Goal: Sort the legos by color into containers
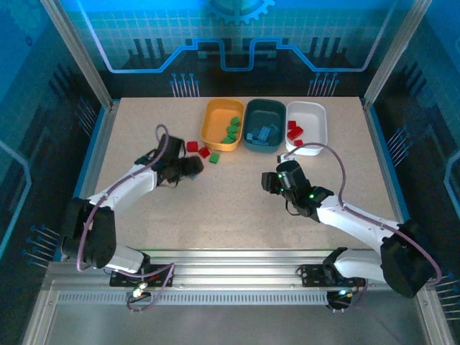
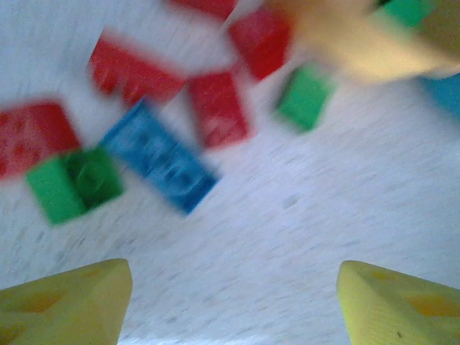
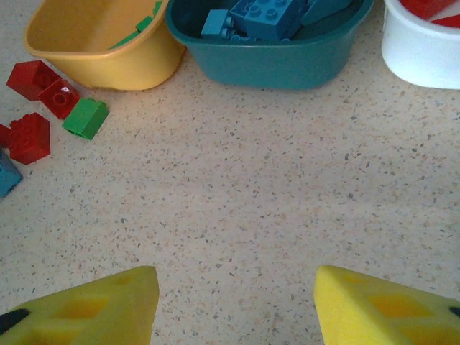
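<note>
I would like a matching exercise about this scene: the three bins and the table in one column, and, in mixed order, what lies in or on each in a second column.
Column 1
1. orange-yellow bin
2. dark teal bin
3. white bin
4. table

Column 2
a. only red bricks
b. loose red, green and blue bricks
c. only green bricks
d. only blue bricks

Pairs: 1-c, 2-d, 3-a, 4-b
</note>
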